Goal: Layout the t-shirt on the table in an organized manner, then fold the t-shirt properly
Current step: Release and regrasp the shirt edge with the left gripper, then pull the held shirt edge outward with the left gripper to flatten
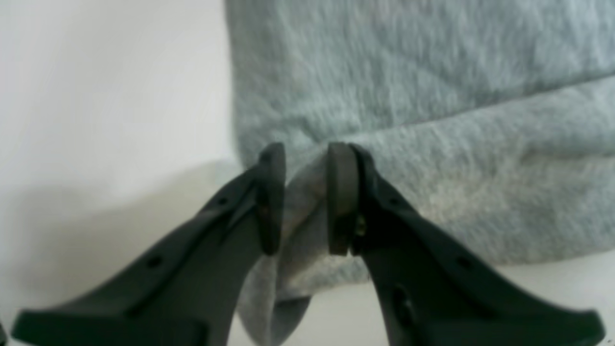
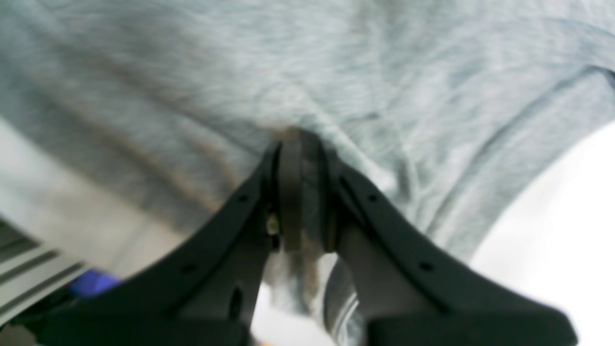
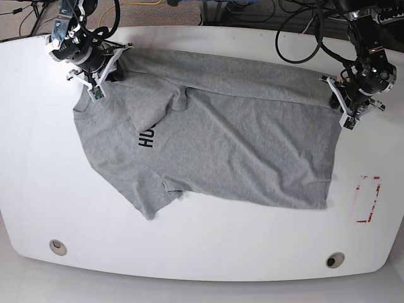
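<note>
Bright, even light with mild glare on the table (image 3: 208, 252); both wrist views are soft and blurred.

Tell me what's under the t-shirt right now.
The t-shirt lies on the white table, which shows bare all around it. Both grippers pinch its far edge: left, right. Anything beneath the cloth is hidden.

Beyond the far edge of the desk (image 3: 189, 252) a strip of speckled brownish floor (image 3: 25, 25) shows at the far left corner. Black cables (image 3: 297, 25) loop and tangle along that far edge, thickest toward the far right corner, and a thin yellow cable (image 3: 136, 5) runs among them near the middle. Light is even and bright, giving a soft glare and faint shadows. No walls or windows show.
</note>
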You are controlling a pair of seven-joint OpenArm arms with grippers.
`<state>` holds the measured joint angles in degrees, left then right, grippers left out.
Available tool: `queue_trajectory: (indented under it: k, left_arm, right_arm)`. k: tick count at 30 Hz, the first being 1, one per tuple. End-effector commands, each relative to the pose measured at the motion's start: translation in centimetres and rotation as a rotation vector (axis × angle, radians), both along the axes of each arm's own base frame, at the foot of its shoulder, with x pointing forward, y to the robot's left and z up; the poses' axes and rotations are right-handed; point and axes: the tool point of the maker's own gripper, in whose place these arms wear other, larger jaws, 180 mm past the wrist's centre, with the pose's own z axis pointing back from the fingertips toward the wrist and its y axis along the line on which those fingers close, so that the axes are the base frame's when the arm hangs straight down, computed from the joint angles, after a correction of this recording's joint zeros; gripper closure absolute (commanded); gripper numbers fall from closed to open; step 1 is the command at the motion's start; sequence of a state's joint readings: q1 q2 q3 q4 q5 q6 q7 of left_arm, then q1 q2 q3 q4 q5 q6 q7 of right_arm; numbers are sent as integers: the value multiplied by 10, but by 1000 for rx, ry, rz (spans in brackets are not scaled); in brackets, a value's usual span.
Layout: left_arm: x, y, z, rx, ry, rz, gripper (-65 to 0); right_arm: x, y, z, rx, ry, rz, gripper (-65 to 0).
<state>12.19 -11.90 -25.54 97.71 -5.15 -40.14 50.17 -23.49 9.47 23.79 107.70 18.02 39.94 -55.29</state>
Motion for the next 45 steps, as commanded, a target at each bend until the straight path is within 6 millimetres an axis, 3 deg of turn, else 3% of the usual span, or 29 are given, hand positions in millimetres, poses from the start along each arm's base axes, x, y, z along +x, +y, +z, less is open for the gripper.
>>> queue_trajectory:
  k: [1, 10, 24, 31, 39, 45]
  left_arm:
    - [6, 4, 3, -3, -23, 3, -122]
    - [-6, 16, -14, -5, 39, 19, -122]
    - [-52, 24, -29, 25, 136, 10, -122]
    - [-59, 19, -15, 59, 114, -26, -122]
    - [-45, 12, 10, 93, 38, -60, -150]
    - [-30, 5, 34, 118, -38, -89, -225]
  right_arm:
    - [-1, -8, -6, -15, 8, -9, -65]
    - [-18, -21, -44, -1, 77, -54, -65]
    - [-34, -32, -51, -63, 119, -38, -63]
    - [-36, -30, -39, -83, 94, -17, -63]
    - [-32, -27, -32, -87, 69, -10, -63]
    - [-31, -27, -31, -85, 66, -10, -63]
